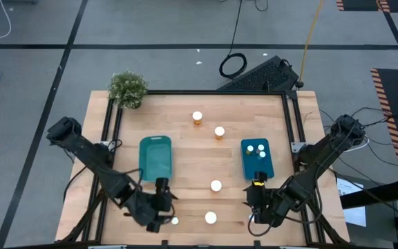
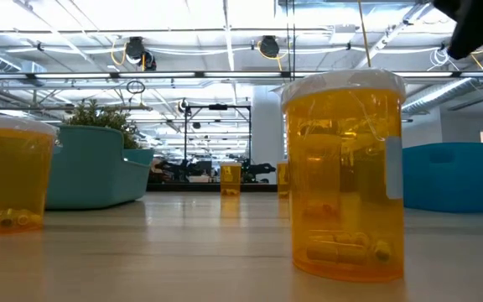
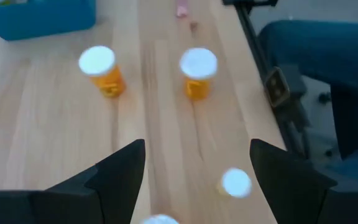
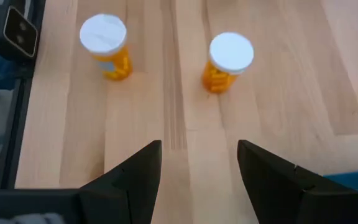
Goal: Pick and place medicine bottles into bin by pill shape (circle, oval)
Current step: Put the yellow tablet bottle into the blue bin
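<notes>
Nearest, at the table's front edge: left gripper (image 1: 159,207) and right gripper (image 1: 257,197), both part open, grasping nothing. Loose medicine bottles (image 1: 211,218): three by the front edge, one mid-table (image 1: 215,185), two toward the far edge (image 1: 197,117). Left bin (image 1: 155,158) holds none; right bin (image 1: 258,158) holds three. Step judged: between picks; next needs descent over a nearby cap. Pill shapes are unreadable from above; bottles blur in the left wrist view.

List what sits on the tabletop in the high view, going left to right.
Potted plant → left teal bin → bottle by the left gripper → far bottle → the front bottle, middle bottle and second far bottle, nearly level → right blue bin.
</notes>
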You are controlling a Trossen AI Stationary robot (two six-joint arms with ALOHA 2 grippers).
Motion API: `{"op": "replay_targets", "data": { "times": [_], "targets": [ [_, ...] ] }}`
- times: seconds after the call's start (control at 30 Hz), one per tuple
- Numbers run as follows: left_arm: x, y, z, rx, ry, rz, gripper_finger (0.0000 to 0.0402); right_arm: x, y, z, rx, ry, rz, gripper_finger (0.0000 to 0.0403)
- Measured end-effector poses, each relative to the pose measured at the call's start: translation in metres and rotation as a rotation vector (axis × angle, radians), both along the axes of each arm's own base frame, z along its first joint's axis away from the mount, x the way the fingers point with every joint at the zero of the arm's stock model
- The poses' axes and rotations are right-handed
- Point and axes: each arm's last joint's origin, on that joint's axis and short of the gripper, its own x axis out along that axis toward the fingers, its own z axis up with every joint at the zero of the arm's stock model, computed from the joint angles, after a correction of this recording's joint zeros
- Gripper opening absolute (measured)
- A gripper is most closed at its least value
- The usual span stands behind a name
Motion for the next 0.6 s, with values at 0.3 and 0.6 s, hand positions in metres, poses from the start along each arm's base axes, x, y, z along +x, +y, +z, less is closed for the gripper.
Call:
{"op": "replay_targets", "data": {
  "times": [0.3,0.6],
  "targets": [
    [0.007,-0.039,-0.022,0.073,0.18,-0.079,0.0294,0.007,0.001,0.002,0.053,-0.023,0.013,0.0206],
    [0.024,-0.06,-0.05,0.164,0.268,-0.099,0.0294,0.008,0.002,0.003,0.065,-0.04,0.022,0.0206]
  ]
}}
